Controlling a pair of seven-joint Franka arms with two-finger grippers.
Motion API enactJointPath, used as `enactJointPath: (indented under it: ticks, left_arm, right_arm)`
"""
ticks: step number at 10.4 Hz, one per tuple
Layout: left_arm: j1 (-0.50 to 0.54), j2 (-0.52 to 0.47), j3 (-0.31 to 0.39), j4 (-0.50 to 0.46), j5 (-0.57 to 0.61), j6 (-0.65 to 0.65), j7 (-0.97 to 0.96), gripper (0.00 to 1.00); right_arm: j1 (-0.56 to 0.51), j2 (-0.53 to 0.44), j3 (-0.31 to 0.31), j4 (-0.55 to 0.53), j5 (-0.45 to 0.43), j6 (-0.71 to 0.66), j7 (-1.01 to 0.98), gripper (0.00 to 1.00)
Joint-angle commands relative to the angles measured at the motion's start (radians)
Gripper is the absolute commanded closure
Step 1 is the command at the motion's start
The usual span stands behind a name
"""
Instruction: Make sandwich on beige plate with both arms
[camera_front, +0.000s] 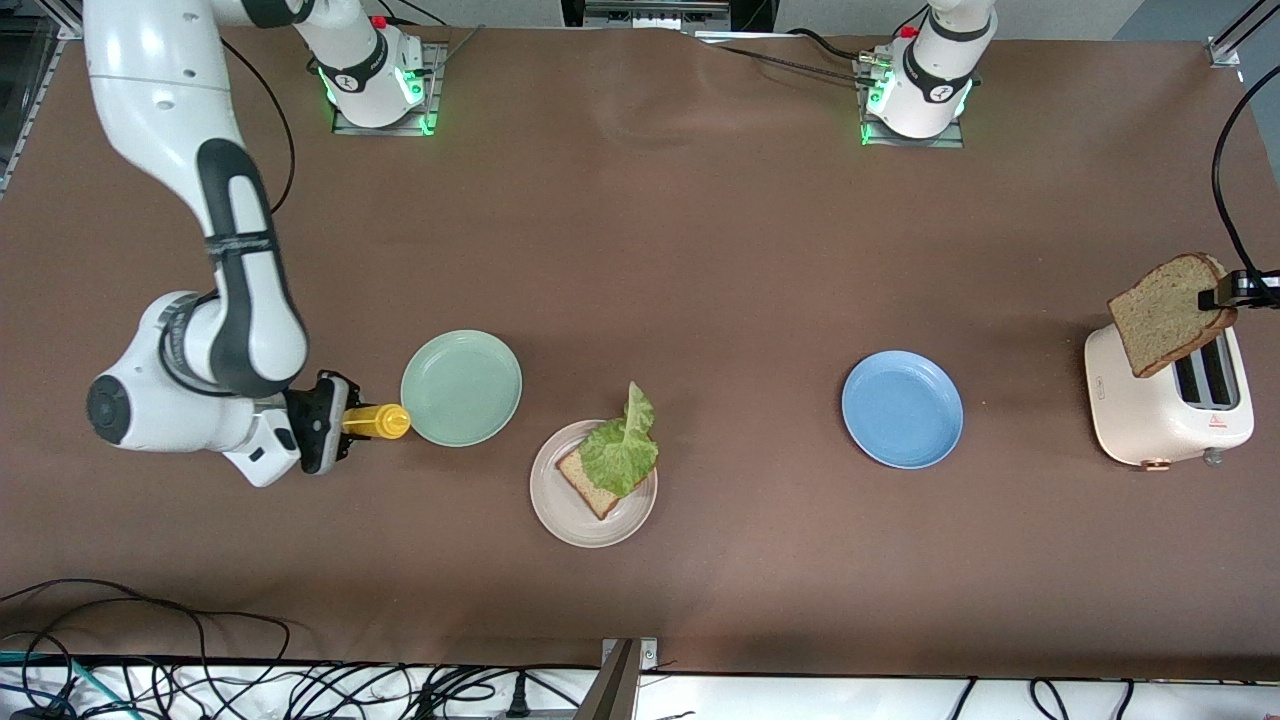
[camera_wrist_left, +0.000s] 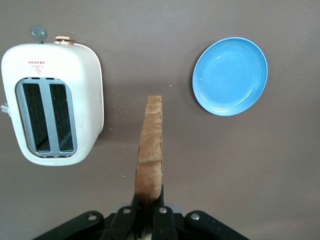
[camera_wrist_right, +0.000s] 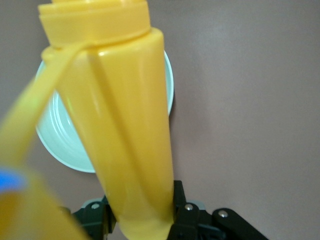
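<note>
I see the left pincer (camera_wrist_left: 142, 215) clamped on a bread slice (camera_front: 1168, 312), held above the toaster (camera_front: 1168, 408) at the right edge of the front frame; the arm itself is cut off there. My right pincer (camera_front: 345, 420) grips a yellow bottle (camera_front: 378, 421) at lower left, just beside the mint plate (camera_front: 461, 387); in its wrist view the bottle hides most of that plate. Low in the centre, the beige plate (camera_front: 560, 512) carries one slice (camera_front: 585, 480), largely covered by lettuce (camera_front: 622, 448). A blue plate (camera_front: 902, 409) sits on the counter (camera_front: 700, 250).
</note>
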Motion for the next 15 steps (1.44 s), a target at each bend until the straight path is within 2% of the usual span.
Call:
enactJointPath:
  ticks: [1,3,5,7,12,13,15]
  left_arm:
    - [0.007,-0.001,0.001,0.008,-0.027,0.001,-0.002,1.0]
    - [0.007,-0.001,0.001,0.008,-0.027,0.001,-0.004,1.0]
    - [0.008,-0.001,0.002,0.008,-0.027,0.001,0.001,1.0]
    - [0.008,-0.001,0.002,0.006,-0.027,0.001,-0.001,1.0]
    - [0.008,-0.001,0.002,0.006,-0.027,0.001,-0.001,1.0]
    - [0.008,-0.001,0.001,0.005,-0.027,0.003,-0.002,1.0]
    - [0.008,-0.001,0.001,0.005,-0.029,0.003,0.001,1.0]
  right_arm:
    - [0.115,-0.028,-0.04,0.025,-0.146,-0.004,0.196,1.0]
    - [0.204,-0.022,-0.058,0.057,-0.238,-0.007,0.325,1.0]
    - [0.304,0.022,-0.104,0.115,-0.304,-0.05,0.446,1.0]
    - [0.393,0.088,-0.144,0.227,-0.375,-0.137,0.564,1.0]
    - [0.518,0.248,-0.198,0.428,-0.438,-0.269,0.741,1.0]
    - [0.556,0.278,-0.238,0.444,-0.437,-0.271,0.773,1.0]
    - [0.608,0.318,-0.276,0.461,-0.437,-0.269,0.819,1.0]
